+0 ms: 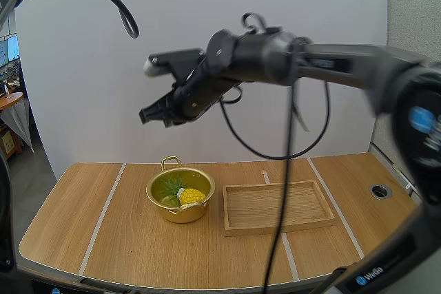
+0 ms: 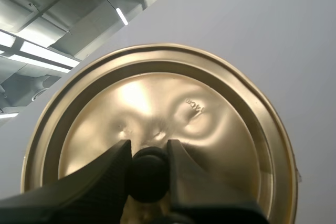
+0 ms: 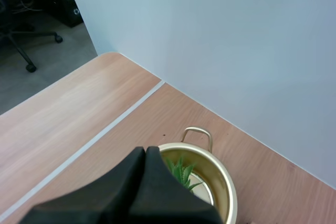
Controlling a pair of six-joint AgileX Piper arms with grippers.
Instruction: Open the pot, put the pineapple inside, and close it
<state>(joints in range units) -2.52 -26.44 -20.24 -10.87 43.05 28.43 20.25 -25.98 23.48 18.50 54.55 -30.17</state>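
You are at the closing step: the pineapple (image 1: 190,195) already lies inside the open pot (image 1: 185,214) on the surface (image 1: 76,228), and your left pincer (image 2: 149,153) is clamped on the black knob (image 2: 148,177) of the lid (image 2: 210,103), held high over the surface. Your right pincer (image 1: 153,113) hangs above the pot with its fingers pressed together on nothing, so by my judgement you should move it aside, then bring the lid down level and centred on the rim. The wooden tray (image 1: 275,229) just beside the pot holds nothing.
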